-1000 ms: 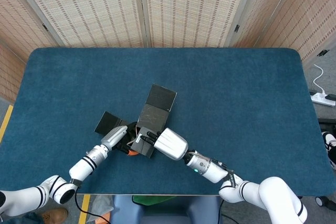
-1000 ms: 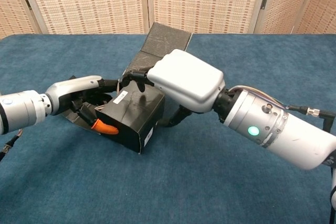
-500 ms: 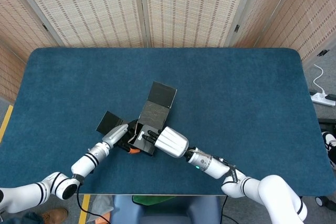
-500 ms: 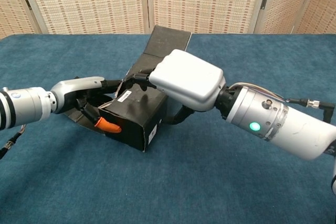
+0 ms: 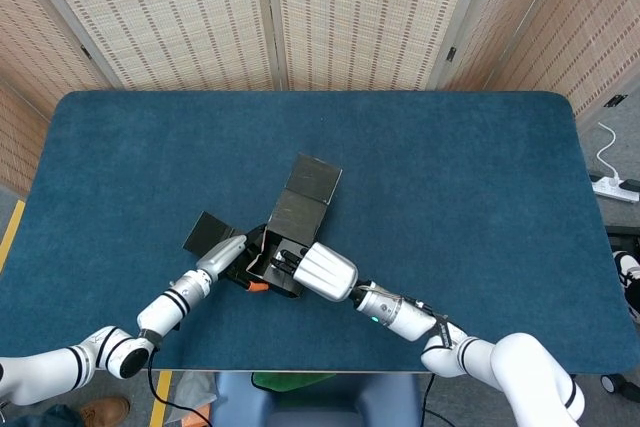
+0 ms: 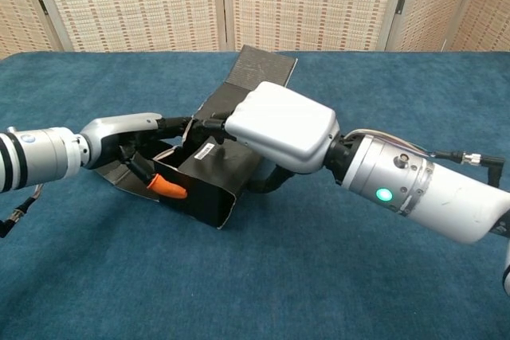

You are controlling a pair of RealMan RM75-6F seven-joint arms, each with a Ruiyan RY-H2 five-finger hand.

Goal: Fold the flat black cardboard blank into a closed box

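The black cardboard box [image 6: 209, 193] lies half-formed on the blue table, with its long lid flap [image 6: 260, 66] raised toward the far side. In the head view the box [image 5: 292, 230] sits near the front middle, and a side flap [image 5: 205, 232] lies flat to its left. My left hand [image 6: 127, 136] grips the box's left end, its orange-tipped thumb [image 6: 168, 187] pressing the front wall. My right hand [image 6: 280, 124] covers the top from the right, its dark fingers [image 6: 209, 123] on the upper edge and its thumb beside the right wall. The box's inside is hidden.
The table edge [image 5: 300, 369] runs close in front of both hands. Woven screens [image 5: 340, 17] stand behind the table. A white power strip [image 5: 615, 185] lies on the floor at the right. My right forearm [image 6: 422, 197] stretches across the near right.
The box has leaned over and sits lower, with its front wall slanting more. The lid flap has shifted a little to the right. Both hands stay on the box.
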